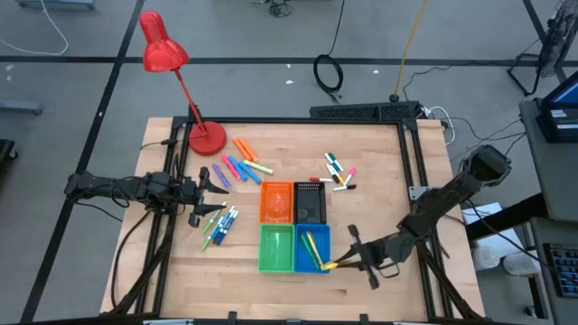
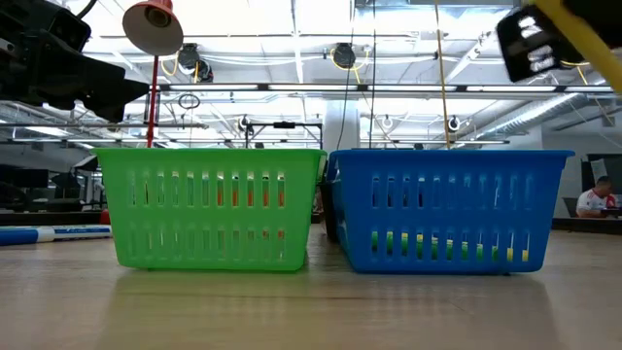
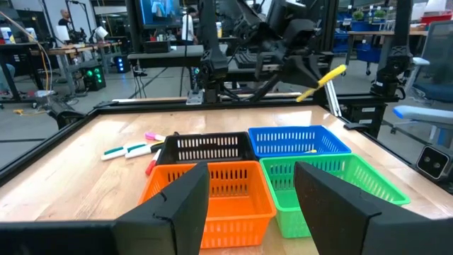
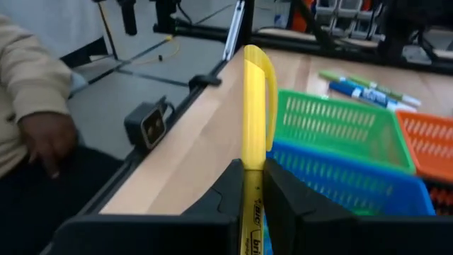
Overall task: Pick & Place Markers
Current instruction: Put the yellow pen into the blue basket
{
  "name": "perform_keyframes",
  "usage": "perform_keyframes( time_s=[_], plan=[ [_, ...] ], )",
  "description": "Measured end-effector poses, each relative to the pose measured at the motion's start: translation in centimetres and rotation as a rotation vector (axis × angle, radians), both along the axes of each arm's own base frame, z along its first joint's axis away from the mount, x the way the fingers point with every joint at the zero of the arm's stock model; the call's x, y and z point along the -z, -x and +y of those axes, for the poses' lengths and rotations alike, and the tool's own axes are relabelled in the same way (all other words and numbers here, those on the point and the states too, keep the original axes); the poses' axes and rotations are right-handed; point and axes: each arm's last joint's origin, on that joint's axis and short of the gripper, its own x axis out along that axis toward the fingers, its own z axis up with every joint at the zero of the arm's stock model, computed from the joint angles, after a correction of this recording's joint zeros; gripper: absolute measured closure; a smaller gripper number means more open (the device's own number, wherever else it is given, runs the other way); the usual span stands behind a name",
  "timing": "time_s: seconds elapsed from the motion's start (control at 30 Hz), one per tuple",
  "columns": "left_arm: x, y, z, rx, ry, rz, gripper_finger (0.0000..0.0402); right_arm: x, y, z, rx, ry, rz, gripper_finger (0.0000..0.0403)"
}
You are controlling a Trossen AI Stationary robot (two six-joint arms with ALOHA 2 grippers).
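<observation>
1. Setting: robotics lab or workshop.
2. Evidence: pale wooden worktable (image 1: 379, 194) framed in black metal rails (image 1: 411, 153); ceiling strip lights (image 2: 292, 17); lit monitor screens (image 3: 157, 10); grey concrete floor with loose black cables (image 1: 329, 72); other workbenches beyond.

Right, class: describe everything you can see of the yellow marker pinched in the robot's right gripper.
The yellow plastic marker is a slim, glossy highlighter with a rounded cap and a pocket clip down one side; black lettering shows on its barrel near the grip. The right gripper is shut on its middle, the two dark fingers being all that touches it. It is held in the air at the edge of the blue slotted plastic bin, by the table's right front.
</observation>
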Motion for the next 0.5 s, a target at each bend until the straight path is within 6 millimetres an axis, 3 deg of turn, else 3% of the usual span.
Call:
perform_keyframes(
  time_s=[0.23, 0.5],
  plan=[
    [0.0, 0.0, 0.0, 0.000, 0.000, 0.000, 0.0190, -1.3, -4.6, 2.1, 0.051, -0.030, -0.042, 0.0379],
    [0.0, 0.0, 0.0, 0.000, 0.000, 0.000, 0.0190, 1.3, -8.0, 1.3, 0.206, -0.181, -0.047, 0.0378]
  ],
)
